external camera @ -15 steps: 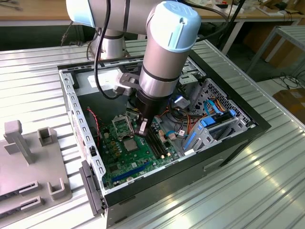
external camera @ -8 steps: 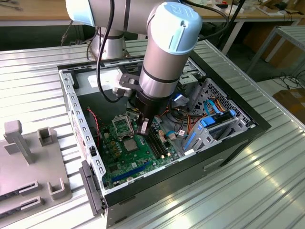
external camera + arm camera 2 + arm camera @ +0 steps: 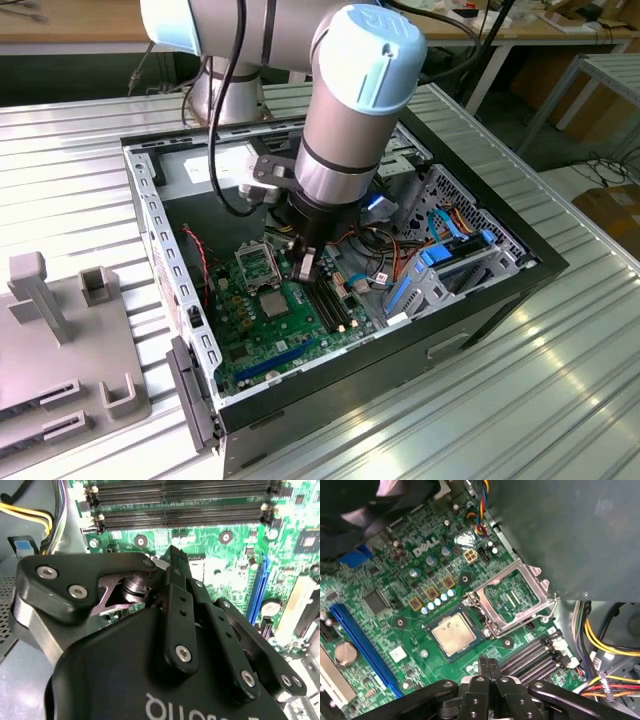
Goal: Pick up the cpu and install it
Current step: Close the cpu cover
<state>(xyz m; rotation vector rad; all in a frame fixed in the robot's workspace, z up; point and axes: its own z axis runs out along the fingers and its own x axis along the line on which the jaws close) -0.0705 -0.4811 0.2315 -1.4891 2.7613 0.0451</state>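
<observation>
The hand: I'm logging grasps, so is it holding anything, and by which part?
Nothing is held. The hand is shut, its fingers together with nothing between them; the cpu lies flat on the motherboard, apart from the hand.

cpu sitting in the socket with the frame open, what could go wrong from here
1. The cpu lies in the socket with the hinged frame raised, so nothing clamps it; a nudge could shift it.
2. The gripper, fingers together, hangs near the memory slots; a low sideways move might scrape them.
3. Coloured cables lie beside the slots and could snag the arm.
</observation>
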